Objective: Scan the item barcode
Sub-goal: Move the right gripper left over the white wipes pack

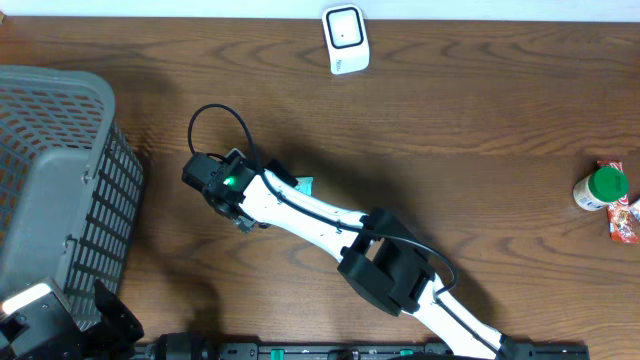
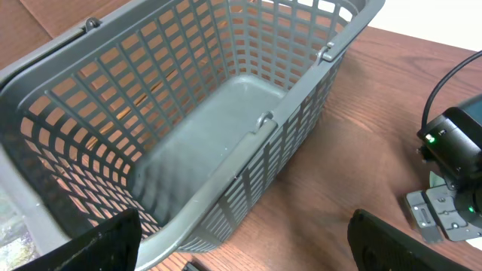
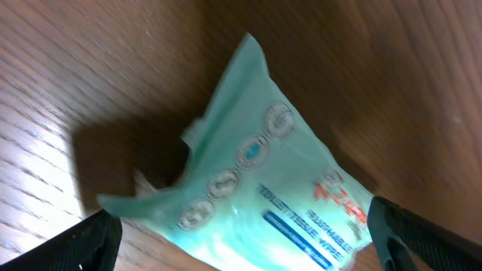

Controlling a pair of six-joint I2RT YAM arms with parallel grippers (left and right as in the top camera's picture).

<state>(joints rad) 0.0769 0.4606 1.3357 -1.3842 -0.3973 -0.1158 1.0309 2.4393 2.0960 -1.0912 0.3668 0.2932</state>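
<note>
Hovering with its jaws spread wide, your right gripper [image 3: 260,245] straddles the teal wipes packet [image 3: 256,181], which lies flat on the wooden table [image 1: 480,120] near the middle, nothing pinched yet. Treat that packet as light, soft and slick: the film looks crinkled and will likely buckle or slide rather than resist. Take it across the fuller middle, not by the thin sealed edge, and squeeze gently so the printed face remains readable. The scanner [image 1: 346,40] stands well apart at the far edge. Your left gripper [image 2: 248,247], also spread and empty, hangs beside the basket [image 2: 90,143]
</note>
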